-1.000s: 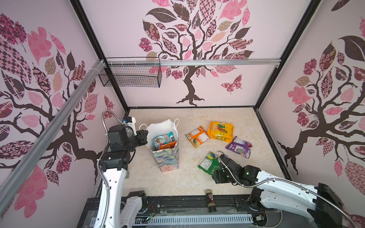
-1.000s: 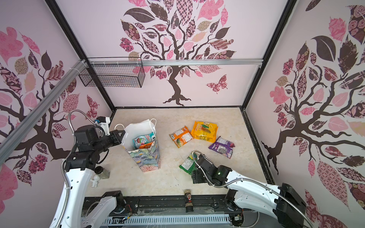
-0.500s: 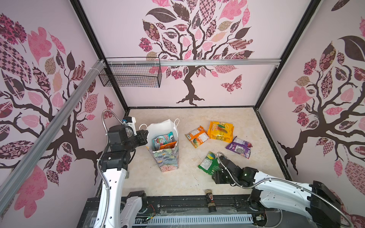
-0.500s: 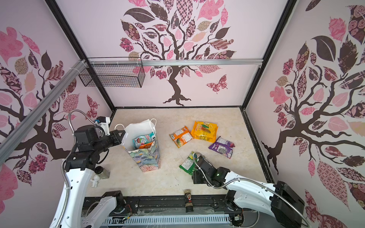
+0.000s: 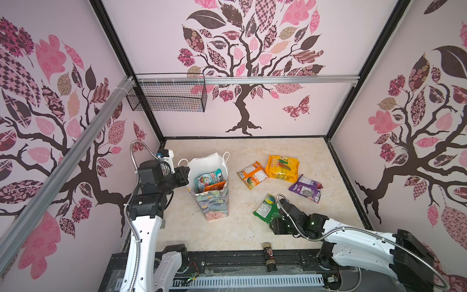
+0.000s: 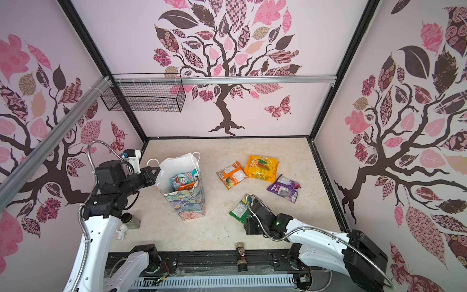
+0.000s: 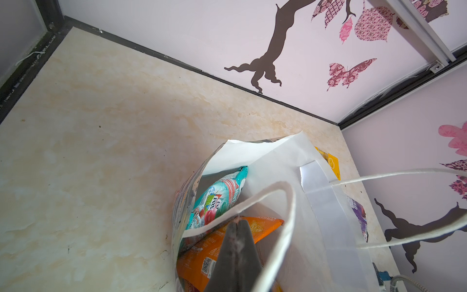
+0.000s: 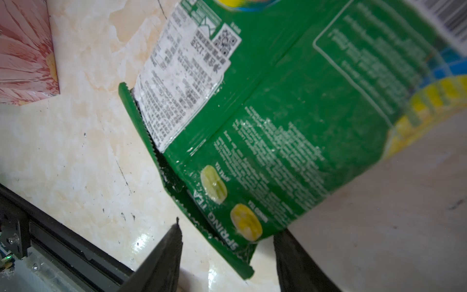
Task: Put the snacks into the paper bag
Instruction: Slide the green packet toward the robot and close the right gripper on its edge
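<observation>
The paper bag [image 5: 214, 204] [image 6: 188, 202] stands upright left of centre, and my left gripper [image 5: 186, 174] [image 7: 237, 222] is shut on its near rim by a cord handle. Inside it lie a teal packet [image 7: 217, 194] and an orange packet [image 7: 202, 255]. A green packet [image 5: 265, 208] [image 8: 278, 113] lies on the table near the front. My right gripper [image 5: 275, 220] [image 8: 228, 227] is open, its fingers on either side of that packet's near corner. Three more snacks lie farther back: a small orange one [image 5: 252, 175], a yellow-orange one [image 5: 283, 168] and a purple one [image 5: 305, 188].
A small dark bottle [image 5: 268, 255] lies at the table's front edge. A black wire basket [image 5: 166, 96] hangs on the back-left rail. In a top view a small jar [image 6: 130, 221] and a white figurine [image 6: 122, 231] stand by the left arm's base.
My right gripper's jaws have narrowed around the green packet's corner, and it has edged slightly closer. The left gripper and the bag have not moved.
</observation>
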Robot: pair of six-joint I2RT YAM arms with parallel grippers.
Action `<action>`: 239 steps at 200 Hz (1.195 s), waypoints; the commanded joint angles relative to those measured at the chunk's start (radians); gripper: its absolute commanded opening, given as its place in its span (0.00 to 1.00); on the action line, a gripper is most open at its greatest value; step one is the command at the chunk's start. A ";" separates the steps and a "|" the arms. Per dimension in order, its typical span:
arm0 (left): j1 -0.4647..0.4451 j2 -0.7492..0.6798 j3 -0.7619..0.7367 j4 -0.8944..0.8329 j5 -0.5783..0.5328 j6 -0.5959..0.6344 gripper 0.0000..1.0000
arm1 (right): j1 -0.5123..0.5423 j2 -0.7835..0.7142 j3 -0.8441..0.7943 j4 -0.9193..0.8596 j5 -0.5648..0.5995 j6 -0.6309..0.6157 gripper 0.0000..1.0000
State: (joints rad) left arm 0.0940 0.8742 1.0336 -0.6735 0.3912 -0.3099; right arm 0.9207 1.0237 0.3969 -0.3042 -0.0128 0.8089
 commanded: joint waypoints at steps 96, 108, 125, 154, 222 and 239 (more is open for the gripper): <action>0.004 -0.007 -0.019 0.012 -0.003 0.015 0.03 | 0.003 0.005 -0.042 0.056 0.008 0.006 0.50; 0.004 -0.006 -0.019 0.012 -0.002 0.014 0.02 | 0.004 0.013 -0.042 0.062 0.007 0.005 0.48; 0.004 -0.007 -0.019 0.012 -0.002 0.013 0.03 | 0.003 0.021 -0.042 0.071 0.005 0.006 0.43; 0.005 -0.006 -0.018 0.012 -0.002 0.014 0.03 | 0.004 0.022 -0.042 0.074 0.008 0.005 0.37; 0.004 -0.005 -0.018 0.014 0.000 0.012 0.03 | 0.003 0.003 -0.042 0.065 0.017 0.006 0.19; 0.005 -0.006 -0.019 0.014 0.000 0.014 0.03 | 0.003 -0.002 -0.039 0.066 0.020 0.006 0.14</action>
State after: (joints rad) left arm 0.0940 0.8742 1.0336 -0.6739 0.3901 -0.3096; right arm 0.9211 1.0348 0.3504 -0.2344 -0.0116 0.8112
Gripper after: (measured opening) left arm 0.050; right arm 0.166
